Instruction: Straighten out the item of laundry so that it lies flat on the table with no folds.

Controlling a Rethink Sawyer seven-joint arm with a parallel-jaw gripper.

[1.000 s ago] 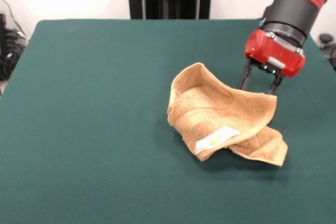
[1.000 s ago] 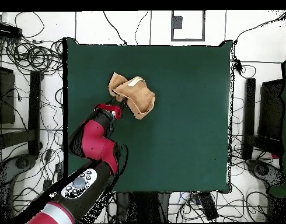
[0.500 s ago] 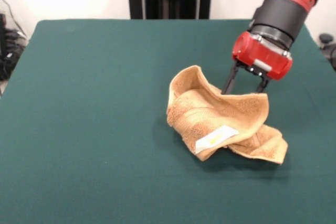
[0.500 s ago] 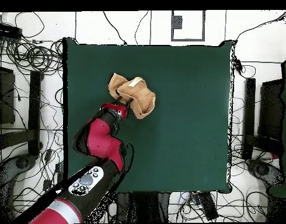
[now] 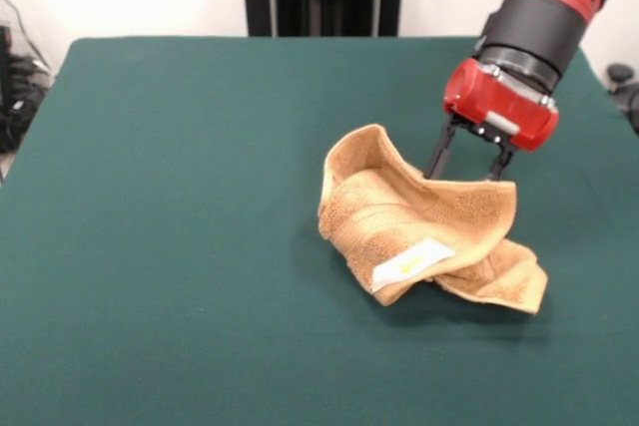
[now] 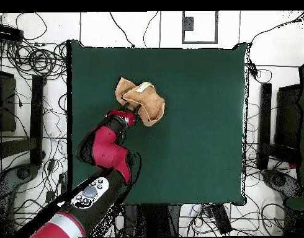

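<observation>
The item of laundry, a tan terry towel, lies crumpled right of centre on the green table. Its far edge stands up in a fold, and a white-yellow tag faces the front. My gripper is open just behind that raised edge. Its two black fingers come down to the edge, and their tips are hidden by the cloth. From above, the towel is bunched on the table, and the gripper meets its lower left side.
Green table surface surrounds the towel on all sides. The red arm crosses the table's lower left part in the overhead view. Cables and equipment lie on the floor around the table.
My gripper has moved left along the towel's far edge in the front view, then almost stopped. The raised right corner of the towel shifted slightly left with it.
</observation>
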